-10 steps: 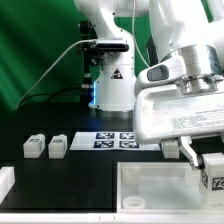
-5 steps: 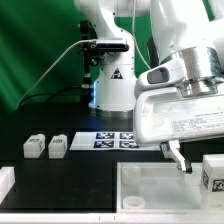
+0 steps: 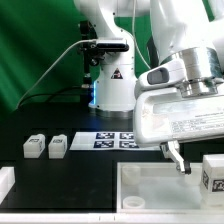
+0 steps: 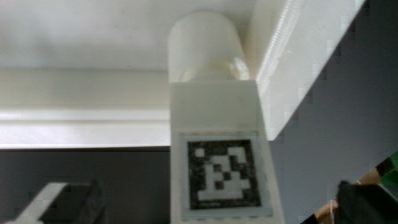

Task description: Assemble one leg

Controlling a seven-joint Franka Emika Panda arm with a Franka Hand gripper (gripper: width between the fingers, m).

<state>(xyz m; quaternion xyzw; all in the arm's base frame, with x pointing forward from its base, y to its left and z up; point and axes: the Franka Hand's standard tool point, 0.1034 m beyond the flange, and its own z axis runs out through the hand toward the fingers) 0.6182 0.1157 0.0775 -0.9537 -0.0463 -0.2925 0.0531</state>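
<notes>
The leg [image 4: 217, 130] is a small, stiff plastic block, probably light and a little slick. Its flat sides, short of the rounded peg end, look like the best place to pinch it. It stands at the exterior view's right, by the white panel [image 3: 150, 176]. The gripper [image 3: 185, 160] hangs astride it, pointing down, jaws parted and holding nothing; only one finger [image 3: 178, 157] shows. Farther off, two more legs [image 3: 35, 147] sit on the black tabletop [image 3: 90, 162].

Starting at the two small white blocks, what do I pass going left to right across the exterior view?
First leg → second leg → marker board → one finger → tagged leg at the right edge.
</notes>
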